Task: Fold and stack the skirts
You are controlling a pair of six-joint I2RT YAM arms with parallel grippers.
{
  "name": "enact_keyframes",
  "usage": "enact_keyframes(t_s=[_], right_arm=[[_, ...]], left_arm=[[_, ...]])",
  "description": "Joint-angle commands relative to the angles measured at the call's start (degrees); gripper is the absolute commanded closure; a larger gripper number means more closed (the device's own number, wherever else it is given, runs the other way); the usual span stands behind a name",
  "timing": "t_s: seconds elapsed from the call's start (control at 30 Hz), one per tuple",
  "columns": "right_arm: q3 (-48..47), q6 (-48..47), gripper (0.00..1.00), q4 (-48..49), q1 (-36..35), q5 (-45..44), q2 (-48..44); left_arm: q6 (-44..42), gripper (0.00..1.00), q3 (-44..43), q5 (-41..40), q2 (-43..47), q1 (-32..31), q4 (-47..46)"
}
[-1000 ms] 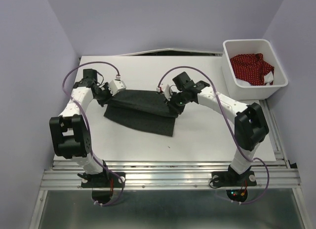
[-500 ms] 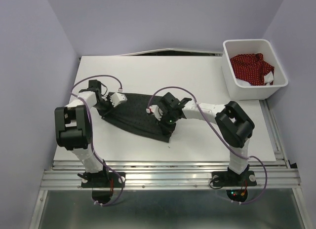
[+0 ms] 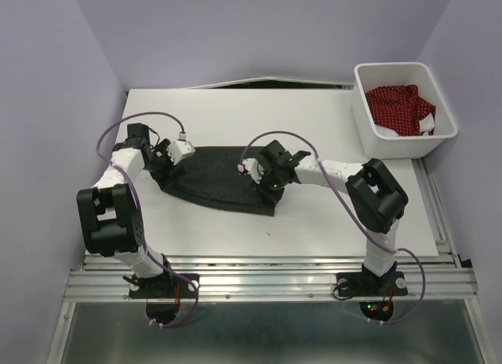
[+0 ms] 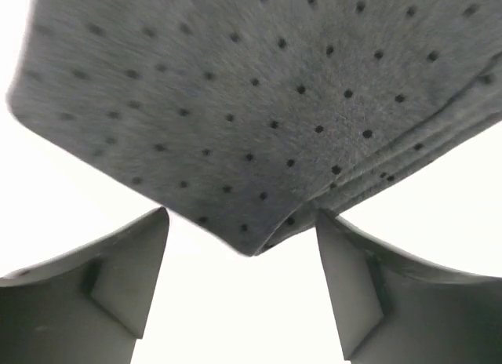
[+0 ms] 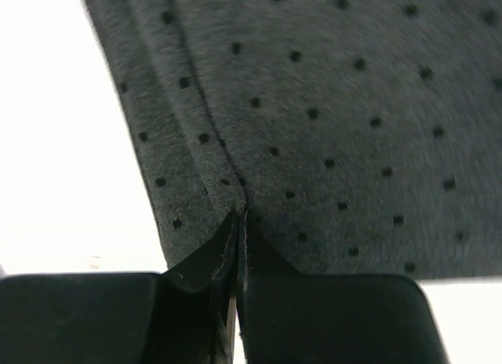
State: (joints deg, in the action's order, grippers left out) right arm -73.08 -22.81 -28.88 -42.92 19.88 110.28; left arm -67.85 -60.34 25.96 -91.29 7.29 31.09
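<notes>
Charcoal skirt (image 3: 223, 180): dark dotted cloth lying folded and flat on the white table (image 3: 337, 223), left of centre, between the two grippers; its long edges run left to right.
Skirt, left end: seen from the left wrist, a layered corner (image 4: 259, 105) points down into the gap between the fingers without touching either one.
Skirt, right end: seen from the right wrist, a crease in the cloth (image 5: 329, 105) runs straight into the fingertips.
Left gripper (image 3: 167, 169): low over the skirt's left end, jaws spread wide (image 4: 241, 258) and released, with bare table showing below the corner.
Right gripper (image 3: 271, 194): down at the skirt's near right part, jaws pressed together (image 5: 239, 216) and pinching the creased fold of the charcoal skirt.
Red skirt (image 3: 400, 105): crumpled, with tiny white dots, lying inside the bin, well apart from the charcoal skirt.
Bin (image 3: 392, 148): white, rectangular, standing at the table's far right corner.
White cloth (image 3: 427, 125): a small patch showing beside the red skirt in the bin; what it is cannot be told.
</notes>
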Motion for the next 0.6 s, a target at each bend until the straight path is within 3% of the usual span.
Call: enact_keyframes(t_s=[0.0, 0.1, 0.17, 0.23, 0.33, 0.4, 0.57], right_arm=[[-1.8, -7.8, 0.99, 0.8, 8.5, -9.9, 0.4], [-3.1, -12.5, 0.99, 0.2, 9.0, -10.0, -2.0], [-4.0, -14.3, 0.94, -1.8, 9.0, -7.8, -3.7], [-4.5, -15.2, 0.82, -4.1, 9.0, -2.3, -5.1], [-6.0, -15.8, 0.75, -9.1, 9.0, 7.9, -8.8], [-7.3, -13.4, 0.60, -11.2, 9.0, 12.4, -10.6], [-9.1, 0.9, 0.67, -2.0, 9.0, 11.3, -11.9]], left_arm=[[1.7, 0.10, -6.2, 10.5, 6.7, 0.5, 4.0], [4.4, 0.10, -8.1, 14.2, 8.5, 0.4, 3.7], [7.6, 0.12, -9.7, 16.7, 8.1, -0.1, 3.4], [10.0, 0.21, -10.6, 17.0, 7.2, -1.3, 2.8], [14.7, 0.33, -10.6, 15.6, 5.2, -5.1, 0.6], [15.6, 0.37, -10.0, 14.6, 3.6, -6.9, -0.1], [16.9, 0.53, -4.8, 10.1, 0.9, -14.7, -3.7]])
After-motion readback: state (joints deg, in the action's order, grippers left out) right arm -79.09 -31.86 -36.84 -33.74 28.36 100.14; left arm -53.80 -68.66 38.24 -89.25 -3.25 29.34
